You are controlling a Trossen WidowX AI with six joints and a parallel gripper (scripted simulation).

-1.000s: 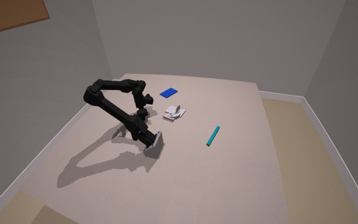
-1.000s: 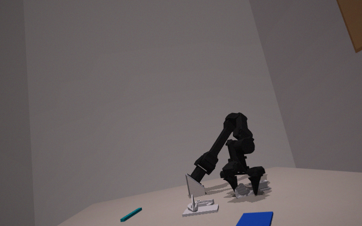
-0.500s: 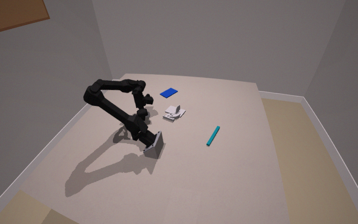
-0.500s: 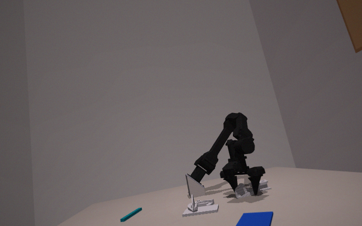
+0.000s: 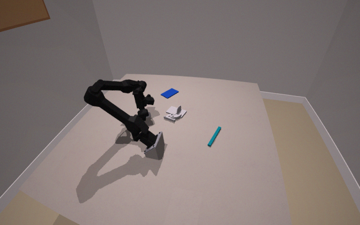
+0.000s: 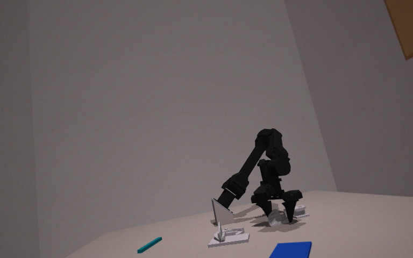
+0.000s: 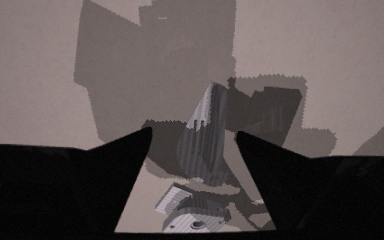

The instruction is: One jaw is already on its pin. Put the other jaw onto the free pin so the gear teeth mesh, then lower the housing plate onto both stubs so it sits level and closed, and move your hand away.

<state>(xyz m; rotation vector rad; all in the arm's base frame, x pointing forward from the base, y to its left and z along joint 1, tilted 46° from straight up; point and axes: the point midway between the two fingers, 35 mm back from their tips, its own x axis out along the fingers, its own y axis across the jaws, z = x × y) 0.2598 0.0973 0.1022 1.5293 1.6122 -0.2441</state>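
The white base plate (image 5: 171, 109) (image 6: 243, 238) lies on the table with one jaw (image 5: 178, 109) (image 6: 219, 233) on it, its blade upright. The loose jaw (image 6: 275, 217) (image 7: 204, 142) lies on the table nearer the arm, its ribbed blade toward the wrist camera. My gripper (image 6: 280, 218) (image 7: 195, 133) is open, fingers low and on either side of this jaw, with gaps showing in the wrist view. A pale part with a round hole (image 7: 190, 220) shows below the blade; I cannot tell whose it is. Another pale part (image 6: 300, 209), perhaps the housing plate, lies behind my fingers. The free pin is unclear.
A blue slab (image 5: 169, 93) (image 6: 292, 250) lies beyond the base plate. A teal bar (image 5: 214, 136) (image 6: 149, 244) lies on its other side. The arm's grey wedge mount (image 5: 157, 150) (image 6: 223, 213) stands near the work area. Shadows of the arm darken the jaw.
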